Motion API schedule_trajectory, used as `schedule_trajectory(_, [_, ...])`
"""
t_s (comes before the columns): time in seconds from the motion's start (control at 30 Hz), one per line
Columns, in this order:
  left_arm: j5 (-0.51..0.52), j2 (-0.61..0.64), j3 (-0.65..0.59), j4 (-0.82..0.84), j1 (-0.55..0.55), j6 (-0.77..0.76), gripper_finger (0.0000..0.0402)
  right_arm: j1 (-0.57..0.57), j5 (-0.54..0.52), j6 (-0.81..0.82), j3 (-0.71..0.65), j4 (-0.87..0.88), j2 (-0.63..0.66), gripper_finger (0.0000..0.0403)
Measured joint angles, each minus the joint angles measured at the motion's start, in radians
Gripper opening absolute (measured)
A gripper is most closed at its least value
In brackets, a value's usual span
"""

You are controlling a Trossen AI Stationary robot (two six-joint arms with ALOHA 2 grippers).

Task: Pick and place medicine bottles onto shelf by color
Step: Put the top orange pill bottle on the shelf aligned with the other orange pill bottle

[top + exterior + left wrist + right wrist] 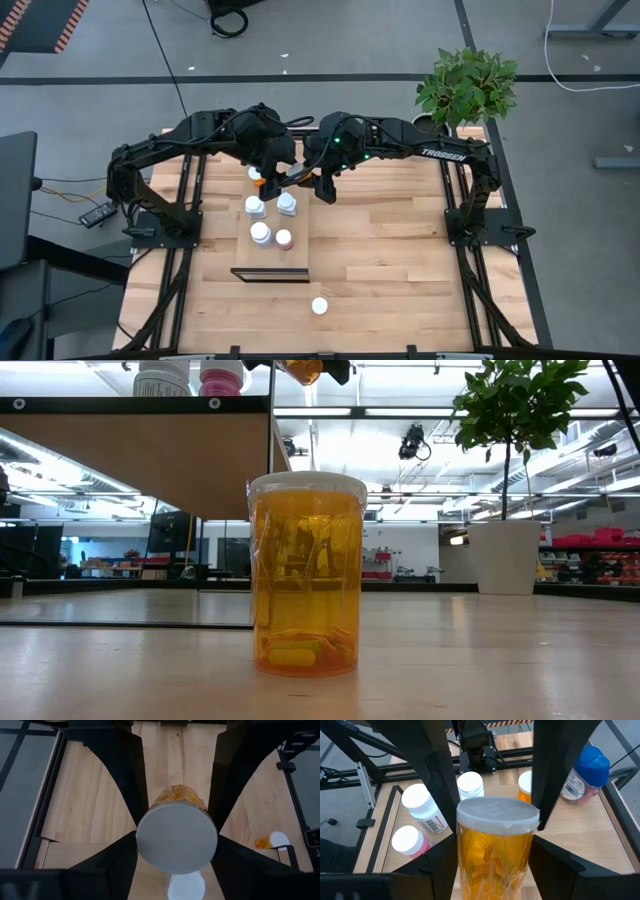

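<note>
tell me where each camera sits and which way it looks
High view: above the table, facing straight down; both arms, shelf.
Low view: at tabletop height, facing level across at an orange bottle; hardly any robot.
Left wrist view: on the left arm, facing down past the left gripper, part open around an orange bottle.
Right wrist view: on the right arm; right gripper shut on the same orange bottle.
Shared: high and right wrist views both show the shelf's bottles.

shelf (272, 262): we count one | on it: three white-capped bottles (255, 207), one dark-red-topped bottle (284, 239) | lone bottle (319, 306) on the table: one | held: one, orange bottle (176, 837) between both grippers | blue-capped bottle (587, 767): one | plant (468, 85): one | left gripper (272, 178), right gripper (310, 180): two
</note>
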State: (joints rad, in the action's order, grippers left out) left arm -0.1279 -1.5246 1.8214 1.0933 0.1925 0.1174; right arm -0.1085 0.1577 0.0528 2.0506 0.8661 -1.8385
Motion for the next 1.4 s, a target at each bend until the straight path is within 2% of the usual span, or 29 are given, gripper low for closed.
schedule_trajectory(0.33, [0.003, 0.000, 0.000, 0.003, 0.007, 0.010, 0.0336, -0.002, 0.003, -0.008, 0.000, 0.001, 0.000, 0.0227])
schedule_trajectory(0.57, [0.016, 0.009, -0.001, 0.077, 0.048, 0.015, 0.0375, -0.038, -0.072, -0.017, 0.001, 0.011, 0.000, 0.0227])
schedule_trajectory(0.73, [0.051, 0.049, -0.001, 0.118, 0.094, 0.026, 0.0377, -0.068, -0.071, -0.008, 0.001, 0.021, 0.000, 0.0227])
schedule_trajectory(0.93, [0.081, 0.130, 0.000, 0.092, 0.167, 0.025, 0.0376, -0.089, -0.057, -0.015, 0.001, 0.003, 0.000, 0.0227])
schedule_trajectory(1.1, [0.090, 0.192, 0.000, 0.068, 0.236, 0.017, 0.0371, -0.082, -0.040, -0.054, 0.001, -0.160, 0.000, 0.0227])
schedule_trajectory(1.23, [0.090, 0.235, 0.000, 0.069, 0.285, -0.005, 0.0364, -0.083, -0.037, -0.019, -0.002, -0.258, 0.000, 0.0227])
schedule_trajectory(1.4, [0.090, 0.272, 0.000, 0.057, 0.323, -0.024, 0.0356, -0.094, -0.002, 0.078, -0.093, -0.352, 0.000, 0.0227])
